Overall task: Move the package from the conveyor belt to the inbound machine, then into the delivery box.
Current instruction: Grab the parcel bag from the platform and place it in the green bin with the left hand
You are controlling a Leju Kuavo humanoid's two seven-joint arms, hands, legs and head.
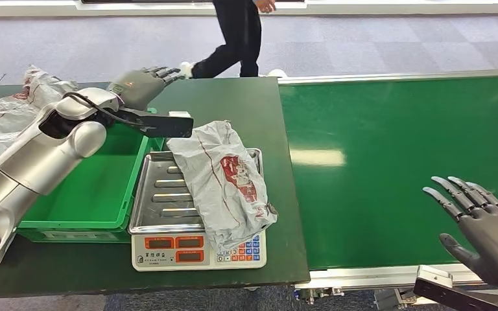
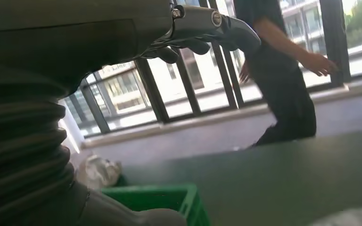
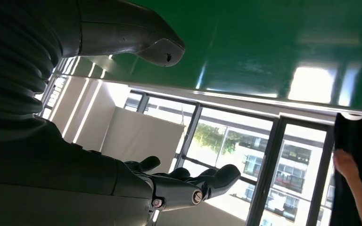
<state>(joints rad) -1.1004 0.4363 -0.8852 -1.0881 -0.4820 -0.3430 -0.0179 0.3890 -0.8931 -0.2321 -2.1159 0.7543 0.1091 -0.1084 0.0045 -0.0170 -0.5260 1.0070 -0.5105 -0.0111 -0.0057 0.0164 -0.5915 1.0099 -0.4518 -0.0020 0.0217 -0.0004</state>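
A grey plastic package (image 1: 224, 178) with a red print lies across the steel pan of the scale (image 1: 168, 249), its lower end hanging over the keypad. My left hand (image 1: 141, 84) hovers open above the far edge of the green box (image 1: 97, 188), to the left of the package and apart from it; the left wrist view shows its fingers (image 2: 207, 26) stretched out with nothing in them. Over the near right corner of the green conveyor belt (image 1: 395, 155) my right hand (image 1: 486, 227) is spread open and empty, and its thumb (image 3: 136, 40) shows against the belt in the right wrist view.
More grey packages (image 1: 19, 107) are piled at the far left beside the green box. A person (image 1: 237, 35) in dark clothes walks past beyond the table. The dark green table (image 1: 233, 97) bears the scale and the box.
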